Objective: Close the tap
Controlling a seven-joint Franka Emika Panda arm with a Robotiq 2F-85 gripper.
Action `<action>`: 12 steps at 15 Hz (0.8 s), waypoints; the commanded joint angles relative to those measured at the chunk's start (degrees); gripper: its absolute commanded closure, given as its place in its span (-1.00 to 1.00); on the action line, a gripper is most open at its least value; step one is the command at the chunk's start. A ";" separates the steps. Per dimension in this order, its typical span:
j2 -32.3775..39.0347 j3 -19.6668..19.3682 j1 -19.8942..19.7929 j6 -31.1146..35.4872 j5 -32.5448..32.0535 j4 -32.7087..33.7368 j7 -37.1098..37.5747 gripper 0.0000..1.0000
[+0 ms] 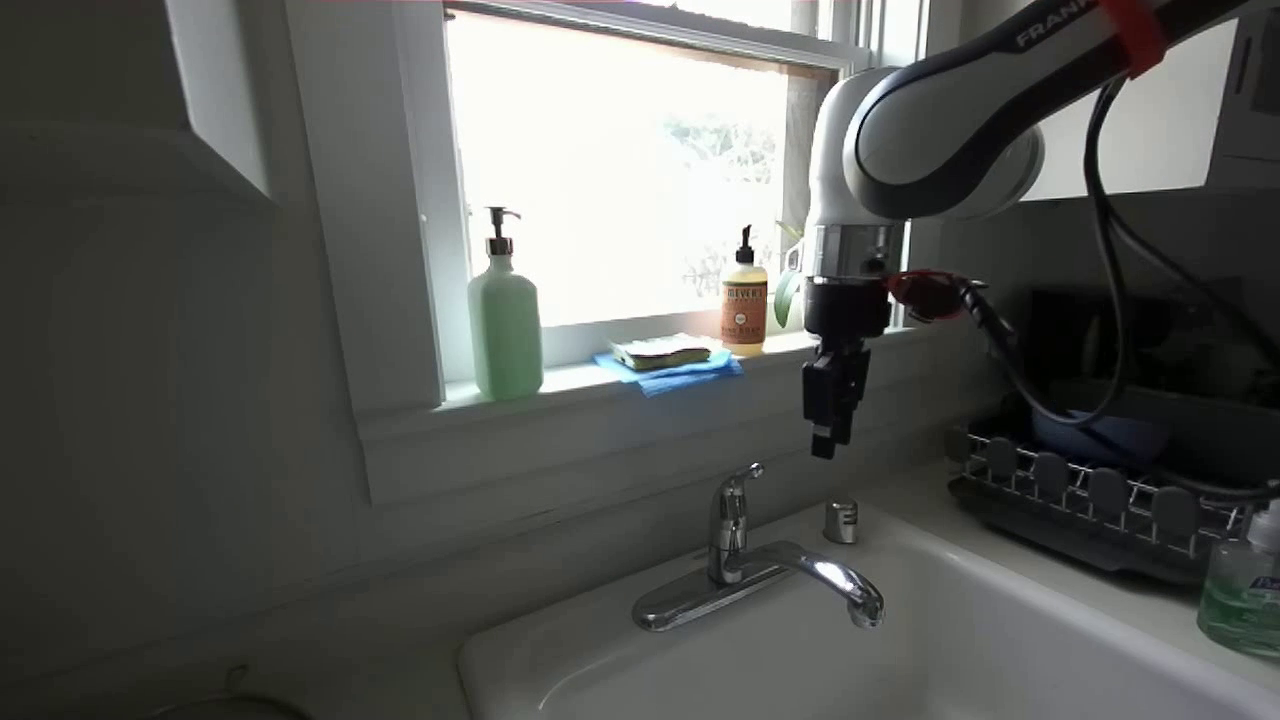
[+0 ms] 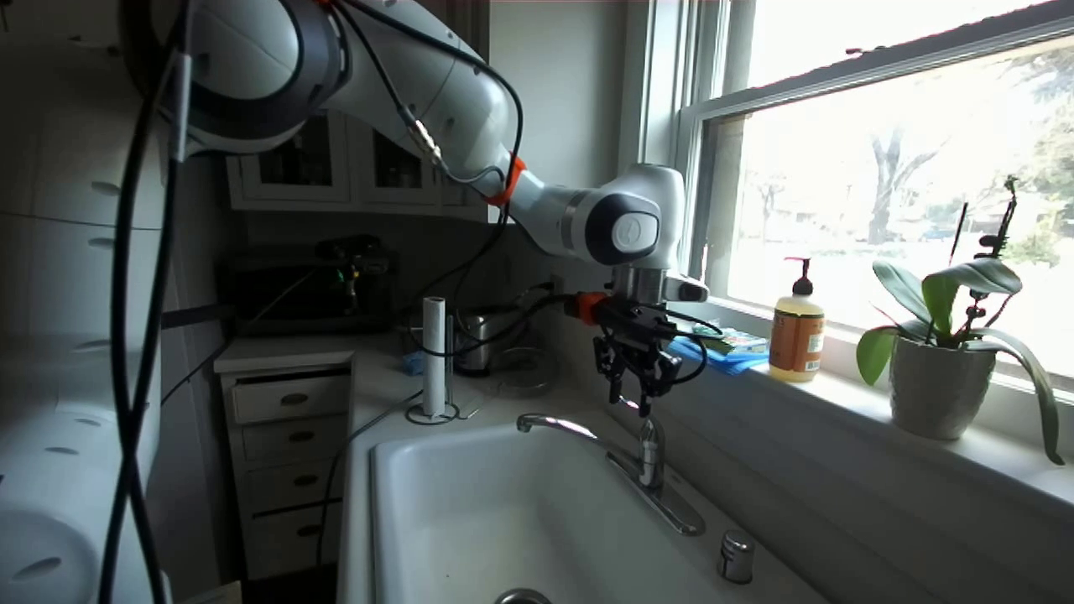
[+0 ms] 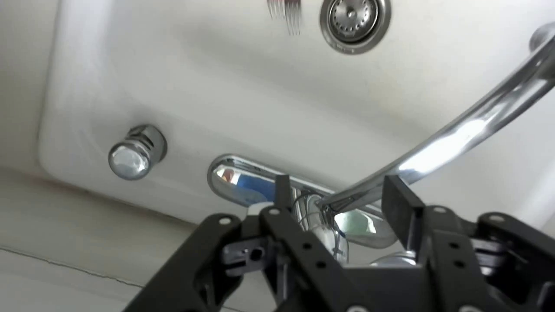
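On outstretched arm (image 1: 935,150), pointing straight down above the tap (image 2: 651,460), with jaws apart, partly hiding it in wrist view

- Tap (image 1: 728,530): bright chrome; wrist view shows blue, orange-red and pale green reflections on its base.
- Side fitting (image 3: 139,151): chrome, dark slots.
- Sink (image 2: 503,503): white.
- Drain strainer (image 3: 352,17): steel grey, ring of dark dots.
- Forks (image 3: 292,10): silver tines, reddish above.
- Fingers (image 3: 403,212): black.
- Arm (image 1: 940,140): white with black sections, pale lettering on black, orange-red band (image 1: 1135,40).
- Tall pump bottle (image 1: 508,330): pale green, dark pump.
- Soap bottle (image 2: 797,335): yellow liquid, orange-brown label, dark print, dark pump.
- Cloth (image 1: 690,376): bright blue.
- Sponge (image 1: 662,352): pale top, green edge.
- Plant (image 2: 973,281): green leaves; pot (image 2: 940,390): light grey.
- Squat bottle (image 1: 1240,605): clear, green liquid.
- Dish rack (image 1: 1108,495): grey clips, pale wires.
- Bowl (image 1: 1130,440): dull blue.
- Tabletop (image 2: 377,373): off-white.
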 commanded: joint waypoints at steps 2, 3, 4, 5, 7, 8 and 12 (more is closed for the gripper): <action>-5.40 -0.55 -1.44 -13.25 3.78 -1.57 -1.56 -0.91; -6.11 -0.71 -1.66 -16.35 4.81 -1.41 -1.57 -0.98; -6.70 -0.93 -1.82 -17.99 5.77 -1.58 -1.17 -1.00; -7.44 -1.17 -1.91 -19.33 6.92 -1.90 -1.34 -1.00; -8.61 -1.70 -2.16 -20.47 10.14 -2.90 -1.99 -1.00; -9.07 -1.84 -2.21 -21.08 11.17 -3.46 -2.36 -1.00; -11.24 -2.46 -2.17 -21.17 14.32 -7.08 -4.57 -1.00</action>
